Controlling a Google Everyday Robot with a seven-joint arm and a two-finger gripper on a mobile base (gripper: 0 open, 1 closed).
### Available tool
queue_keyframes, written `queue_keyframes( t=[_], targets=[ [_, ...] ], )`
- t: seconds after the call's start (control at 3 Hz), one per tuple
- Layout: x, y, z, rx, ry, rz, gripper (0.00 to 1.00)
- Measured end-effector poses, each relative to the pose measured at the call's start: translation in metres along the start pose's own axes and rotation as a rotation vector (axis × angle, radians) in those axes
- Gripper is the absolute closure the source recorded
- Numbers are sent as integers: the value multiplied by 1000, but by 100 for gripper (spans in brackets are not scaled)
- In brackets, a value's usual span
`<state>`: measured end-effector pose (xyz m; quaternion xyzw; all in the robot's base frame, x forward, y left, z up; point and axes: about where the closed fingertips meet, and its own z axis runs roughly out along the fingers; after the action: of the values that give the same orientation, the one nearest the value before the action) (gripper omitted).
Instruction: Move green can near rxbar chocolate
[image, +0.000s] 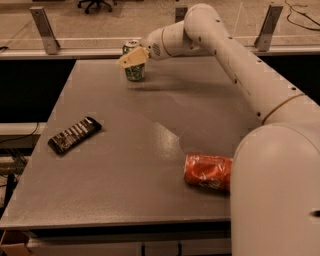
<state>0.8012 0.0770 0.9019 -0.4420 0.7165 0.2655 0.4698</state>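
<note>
The green can (135, 73) stands upright near the table's far edge, left of centre. My gripper (132, 57) reaches in from the right and sits at the can, its beige tip covering the can's upper middle. The rxbar chocolate (75, 135) lies flat near the table's left edge, well in front of and left of the can. My white arm (235, 65) spans from the lower right up to the can.
An orange-red can (207, 171) lies on its side at the front right, beside my arm's base. The grey table (150, 145) has a rail with metal posts (45, 30) along its far edge. Dark floor drops off at the left.
</note>
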Motion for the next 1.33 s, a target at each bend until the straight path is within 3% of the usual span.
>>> queue_keyframes(
  t=[0.67, 1.0, 1.33],
  targets=[
    [-5, 11, 0, -27, -23, 3, 64],
    [-22, 17, -16, -35, -60, -33, 87],
    [-51, 21, -50, -17, -110, -113, 100]
  ],
)
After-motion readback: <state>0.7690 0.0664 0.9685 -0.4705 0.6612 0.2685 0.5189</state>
